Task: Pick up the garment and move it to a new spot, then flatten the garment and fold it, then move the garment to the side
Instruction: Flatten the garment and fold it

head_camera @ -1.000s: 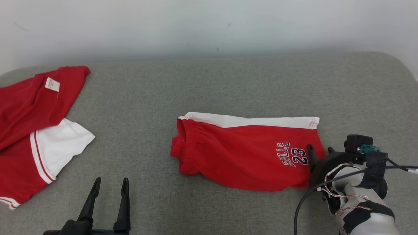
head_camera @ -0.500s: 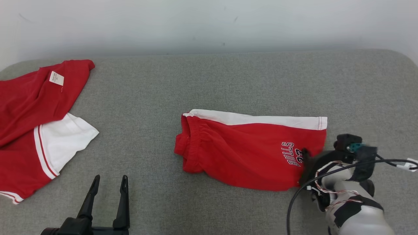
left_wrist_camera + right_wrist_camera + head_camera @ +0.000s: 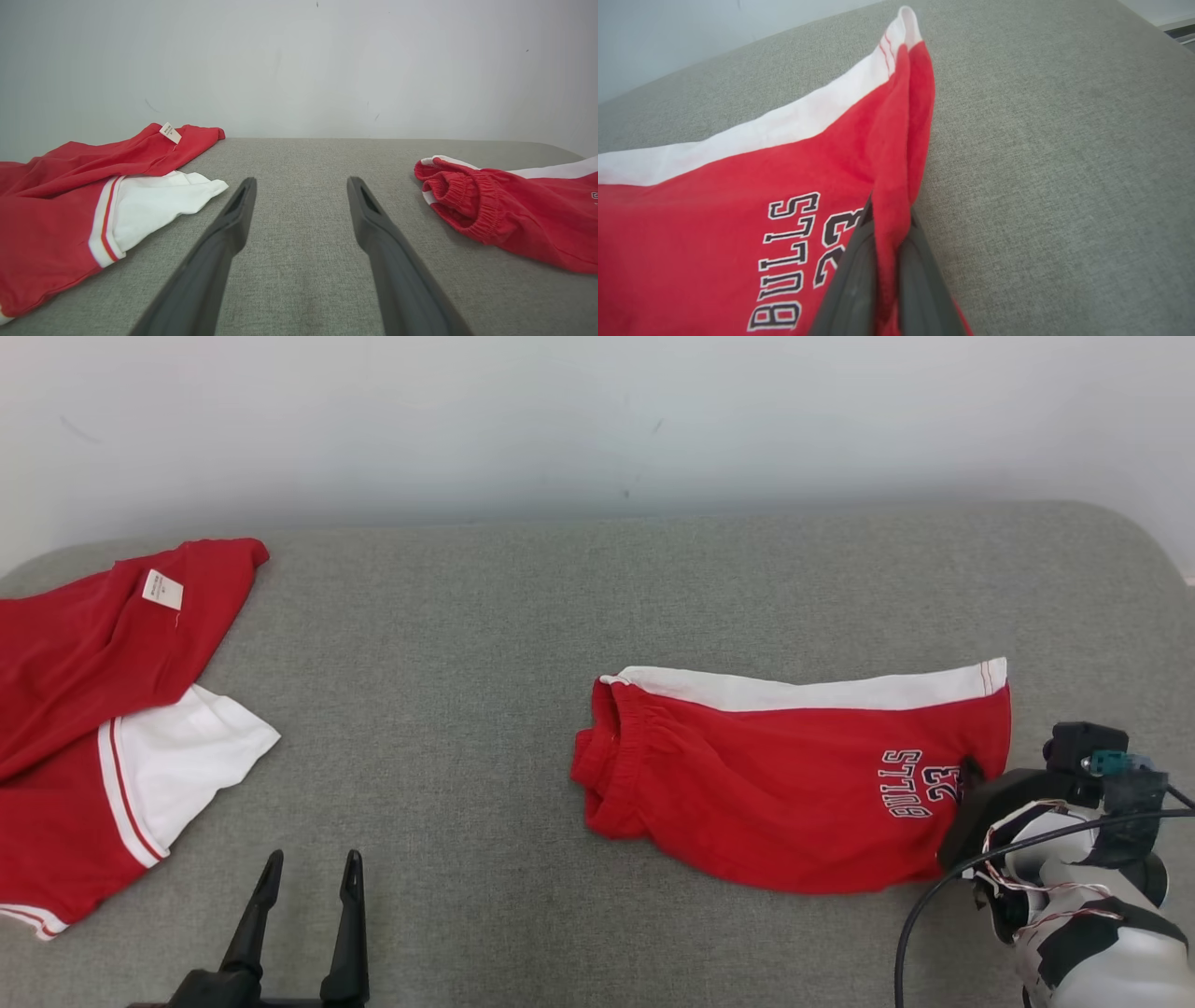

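Right gripper [image 3: 889,224] of mine is squeezed shut on the leg hem of the red Bulls shorts [image 3: 775,793], cloth pinched between both fingers beside the printed 23. My left gripper [image 3: 308,873] hangs spread wide over bare grey cushion [image 3: 467,644], holding nothing. The shorts lie toward the cushion's right, seemingly folded leg over leg, though the layers are hard to see. I judge the folding not yet finished.

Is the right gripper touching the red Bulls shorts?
Touching. The right wrist view shows the right gripper shut on the edge of the red shorts, with fabric pinched inside it.
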You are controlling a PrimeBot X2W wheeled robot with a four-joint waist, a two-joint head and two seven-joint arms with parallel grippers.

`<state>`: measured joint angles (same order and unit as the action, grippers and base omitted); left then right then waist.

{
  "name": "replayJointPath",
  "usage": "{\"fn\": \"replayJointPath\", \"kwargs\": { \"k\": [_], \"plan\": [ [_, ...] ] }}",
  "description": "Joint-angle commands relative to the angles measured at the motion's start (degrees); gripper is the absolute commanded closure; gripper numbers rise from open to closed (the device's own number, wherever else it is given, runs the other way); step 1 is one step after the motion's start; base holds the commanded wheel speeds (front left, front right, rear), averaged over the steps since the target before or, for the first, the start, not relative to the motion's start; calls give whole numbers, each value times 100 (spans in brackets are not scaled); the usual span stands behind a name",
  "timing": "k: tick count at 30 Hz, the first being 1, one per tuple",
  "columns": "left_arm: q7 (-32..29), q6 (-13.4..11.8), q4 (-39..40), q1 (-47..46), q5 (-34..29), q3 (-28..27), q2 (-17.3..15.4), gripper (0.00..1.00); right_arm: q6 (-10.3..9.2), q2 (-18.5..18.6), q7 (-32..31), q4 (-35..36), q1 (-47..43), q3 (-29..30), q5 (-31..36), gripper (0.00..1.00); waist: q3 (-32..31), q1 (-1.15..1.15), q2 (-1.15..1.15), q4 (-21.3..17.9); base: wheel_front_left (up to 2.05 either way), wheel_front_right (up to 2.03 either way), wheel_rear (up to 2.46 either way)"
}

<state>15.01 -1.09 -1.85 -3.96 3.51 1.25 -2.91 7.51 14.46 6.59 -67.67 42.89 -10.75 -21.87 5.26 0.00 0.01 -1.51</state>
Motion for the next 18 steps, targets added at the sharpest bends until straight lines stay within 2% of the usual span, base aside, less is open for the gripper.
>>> {"fn": "replayJointPath", "kwargs": {
  "k": [1, 5, 10, 18],
  "plan": [
    [23, -22, -5, 75, 22, 14, -1, 0, -4, 45, 0, 84, -45, -80, -120, 100, -38, 0, -1, -39, 0, 0, 0],
    [23, -43, -16, 143, 59, 34, -1, 0, -4, 76, -122, 479, -112, -340, -561, 100, -90, 0, -1, -90, 0, 0, 0],
    [23, -43, -46, 163, 97, 85, -1, 0, -4, -54, -371, 1209, -215, -819, -1278, 100, -168, 0, -1, -128, 0, 0, 0],
    [23, -30, -92, 141, 178, 243, 0, 0, -4, -135, -720, 2397, -343, -1531, -2283, 100, -224, 0, -1, 22, 0, 0, 0]
  ]
}}
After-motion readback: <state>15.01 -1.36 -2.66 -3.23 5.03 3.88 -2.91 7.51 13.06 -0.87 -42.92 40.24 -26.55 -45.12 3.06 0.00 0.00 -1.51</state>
